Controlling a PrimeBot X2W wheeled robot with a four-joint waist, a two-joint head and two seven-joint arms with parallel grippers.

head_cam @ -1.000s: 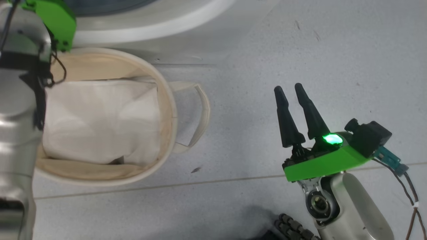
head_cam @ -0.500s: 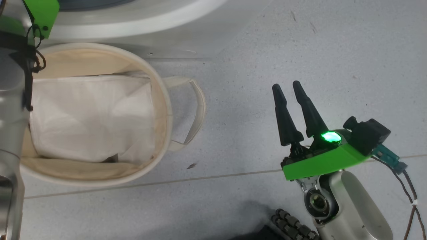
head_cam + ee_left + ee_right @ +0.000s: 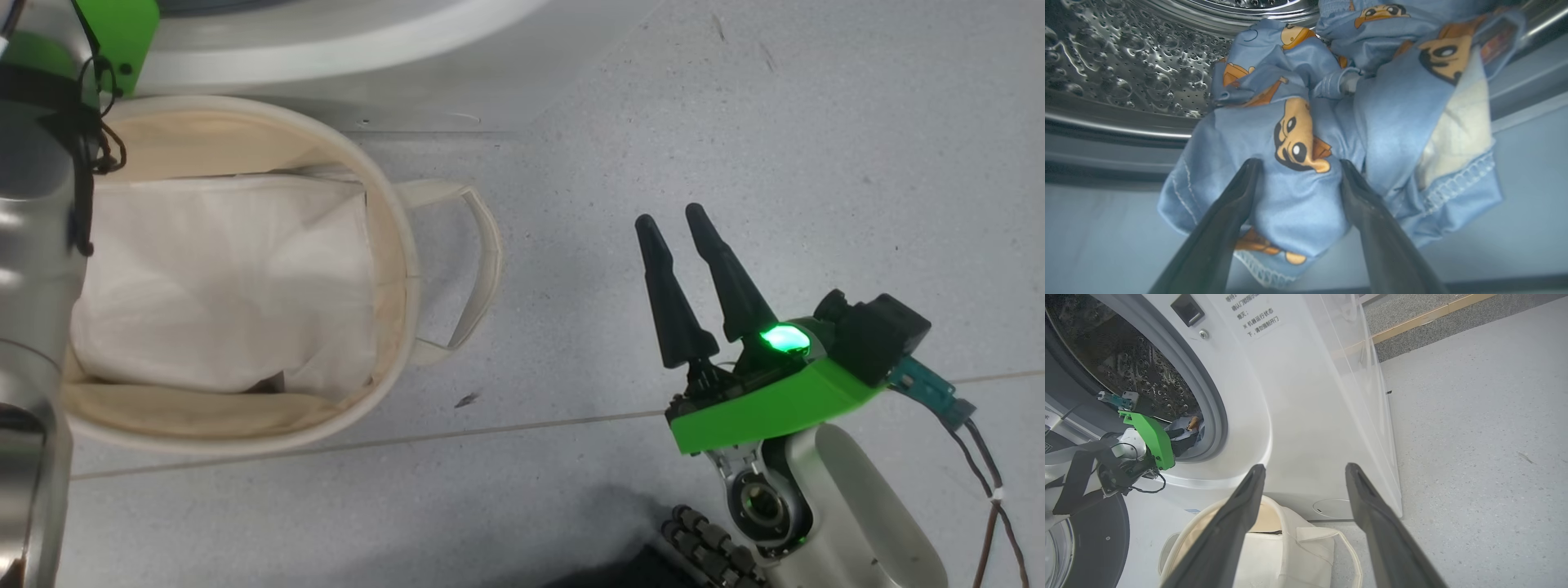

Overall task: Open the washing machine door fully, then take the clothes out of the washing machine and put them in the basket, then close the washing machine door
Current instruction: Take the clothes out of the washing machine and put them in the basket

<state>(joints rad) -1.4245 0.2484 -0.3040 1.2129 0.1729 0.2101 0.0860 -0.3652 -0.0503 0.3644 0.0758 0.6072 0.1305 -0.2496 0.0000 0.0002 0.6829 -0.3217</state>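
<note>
Left gripper (image 3: pixel 1299 163): spread wide, straddles clothes (image 3: pixel 1392 114) fold dead ahead, at drum (image 3: pixel 1126 61) mouth; pinches nothing yet. Right gripper (image 3: pixel 670 215): spread, empty, over floor (image 3: pixel 735 98), well apart from basket (image 3: pixel 406 269). Left nearer by far; likely needs only closing.

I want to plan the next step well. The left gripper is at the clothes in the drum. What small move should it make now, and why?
Probably close the left gripper on the clothes. Its fingers stand open with a blue fold seemingly between them at the lip of the drum, so a grip looks ready; nothing is held yet.
</note>
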